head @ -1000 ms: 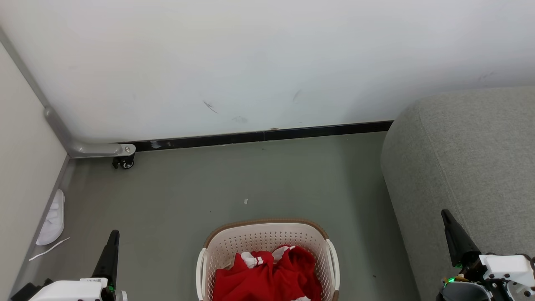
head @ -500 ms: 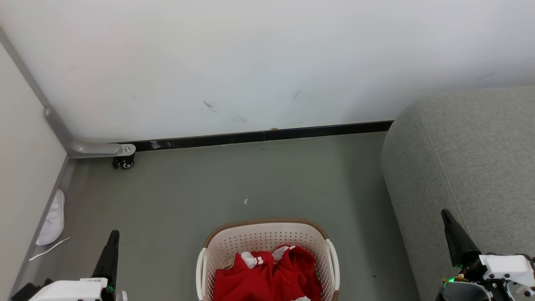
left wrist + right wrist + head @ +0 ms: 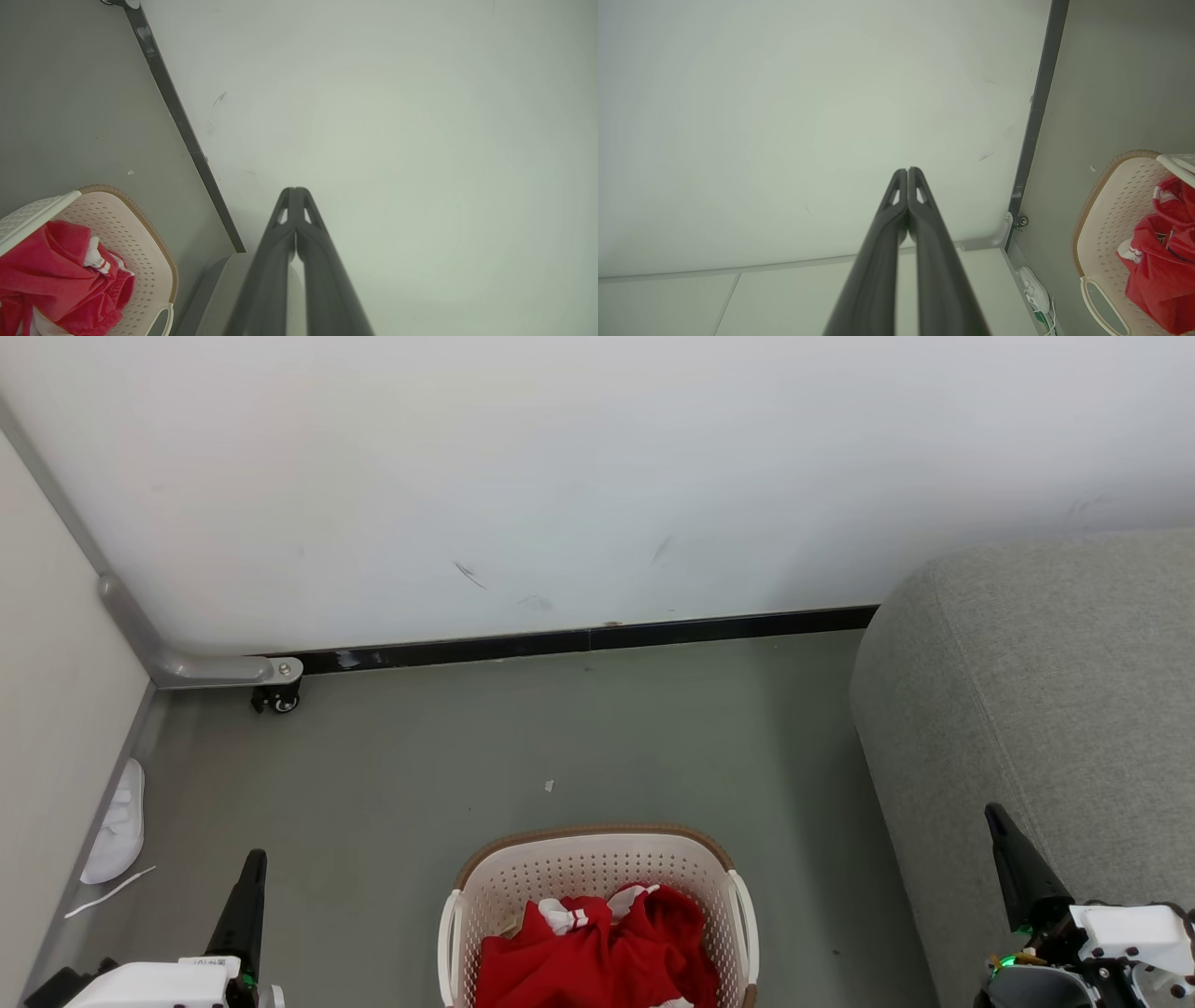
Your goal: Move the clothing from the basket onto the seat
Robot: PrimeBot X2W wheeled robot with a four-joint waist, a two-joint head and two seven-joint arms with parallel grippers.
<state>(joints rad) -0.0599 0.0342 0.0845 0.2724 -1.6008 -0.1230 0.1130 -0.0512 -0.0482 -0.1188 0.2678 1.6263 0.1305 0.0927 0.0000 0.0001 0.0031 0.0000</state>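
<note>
Awaiting a first pick: judging from how things lie, no part of the task is done. Item: dark two-fingered left gripper, count one, long fingers pressed together tip to tip, holding nothing, poised over grey floor. Item: matching dark right gripper, count one, fingers likewise pressed together and empty. Item: bright red soft fabric clothing with white stripes and trim, one crumpled heap; how many garments make it up cannot be told. It lies wholly inside the basket, to the right of the left gripper and to the left of the right gripper, apart from both. Item: cream-white perforated plastic laundry basket with a brown rim, count one, upright on the floor between the two grippers. Item: large rounded grey fabric-upholstered seat, count one, just beside and ahead of the right gripper, the clothing not yet on it. Item: white shoe, count one, on the floor ahead and to the left of the left gripper; not part of the job. Outstanding, by judgement: the whole transfer, meaning parting one gripper's fingers, reaching into the basket, lifting the heap and carrying it rightward onto the seat.
</note>
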